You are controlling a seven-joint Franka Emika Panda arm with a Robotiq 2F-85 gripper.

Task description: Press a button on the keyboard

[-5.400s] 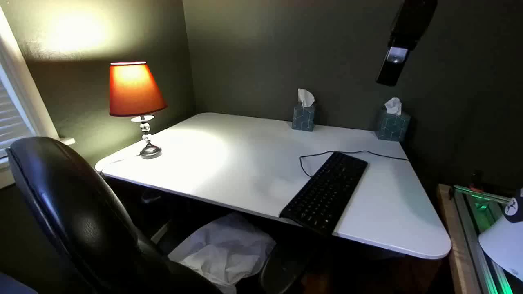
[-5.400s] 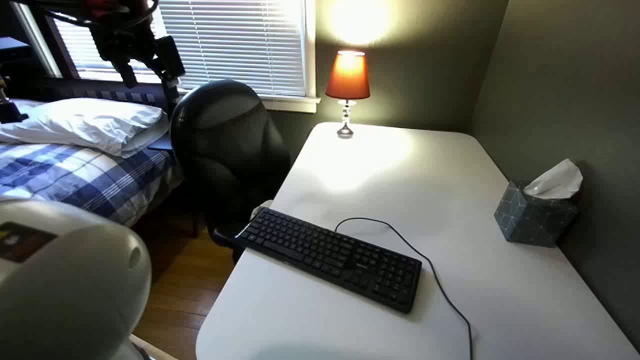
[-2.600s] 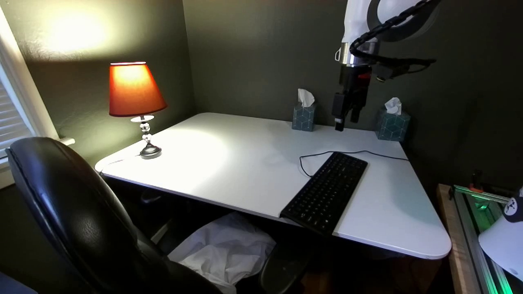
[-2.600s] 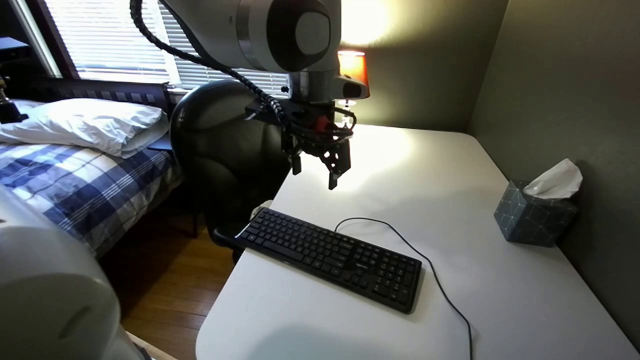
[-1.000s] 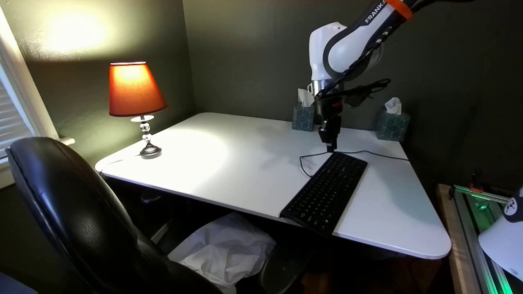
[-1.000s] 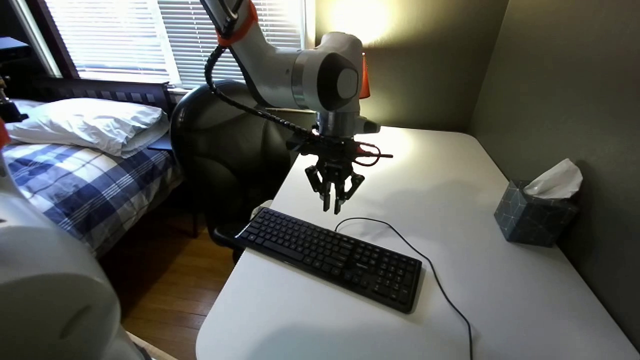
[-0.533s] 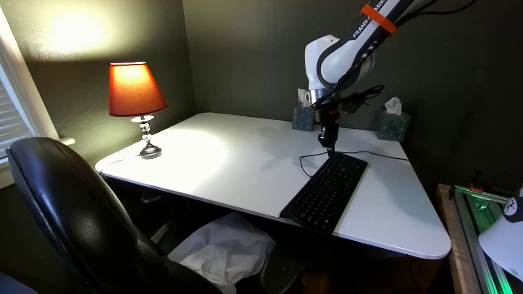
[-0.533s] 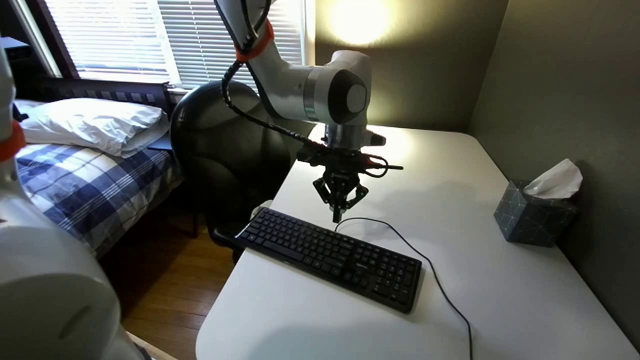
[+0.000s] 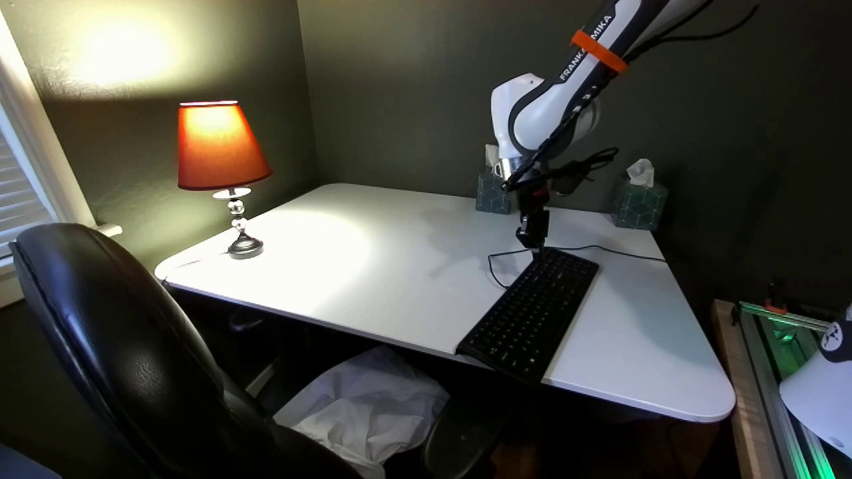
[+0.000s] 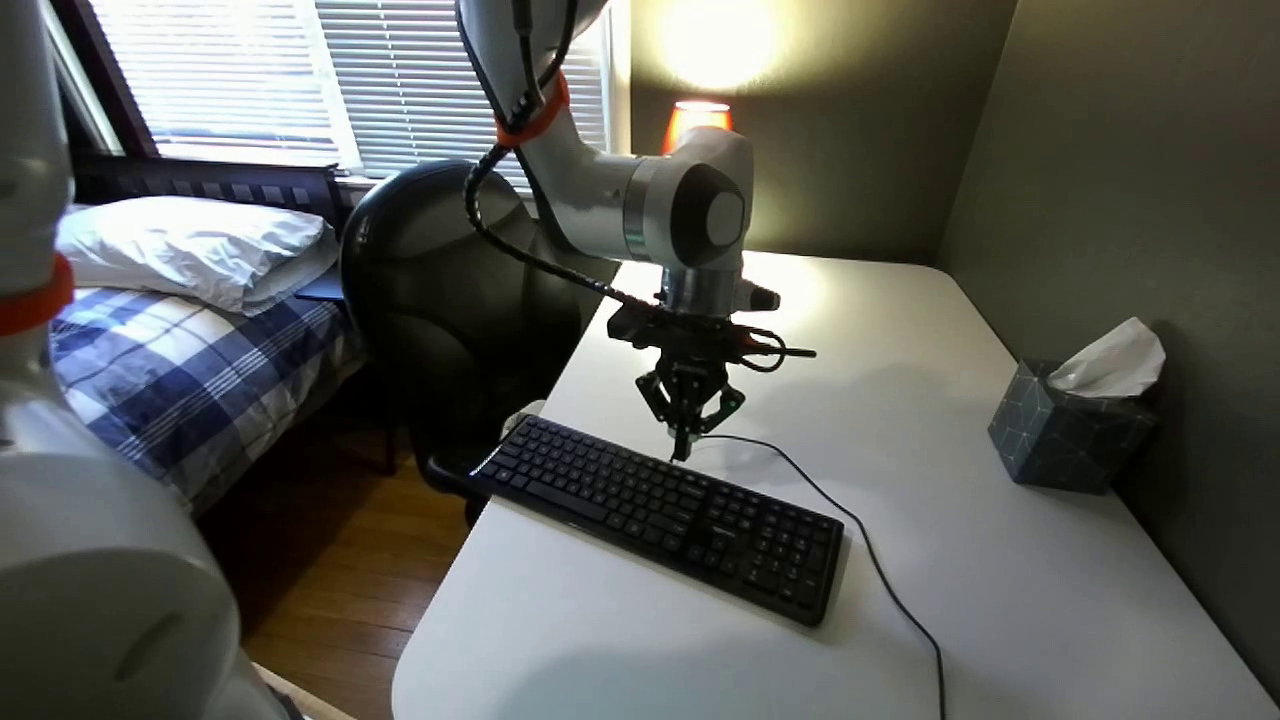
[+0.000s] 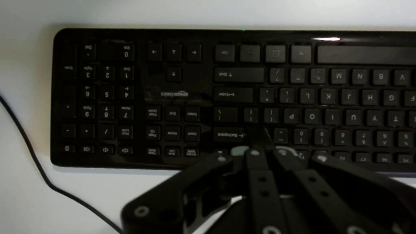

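The black keyboard [image 10: 640, 505] lies flat on the white desk, one end reaching past the desk edge. In the wrist view its keys appear upside down. My gripper [image 10: 681, 452] points straight down at the keyboard's cable-side long edge, fingers together with nothing visible between them. Seen from the wrist, the dark fingertips [image 11: 258, 131] cover a spot between the Backspace key [image 11: 229, 134] and the minus key [image 11: 280, 135], hiding what lies beneath. Whether they touch a key or hover just above, I cannot tell. In an exterior view the gripper [image 9: 536, 251] is likewise low over the keyboard's far end.
A thin black cable [image 10: 850, 515] curves over the desk behind the keyboard. Tissue boxes [image 9: 493, 193] stand along the wall, one of them [image 10: 1070, 430] at the wall side. A red-shaded lamp [image 9: 219, 146] and a black chair [image 10: 450, 320] are farther off. The desk [image 10: 560, 620] has rounded corners.
The arm has swung in over the desk and come down toward the keyboard. Its fingers, wide apart earlier and slightly apart a second ago, are now together. The keyboard has stayed put.
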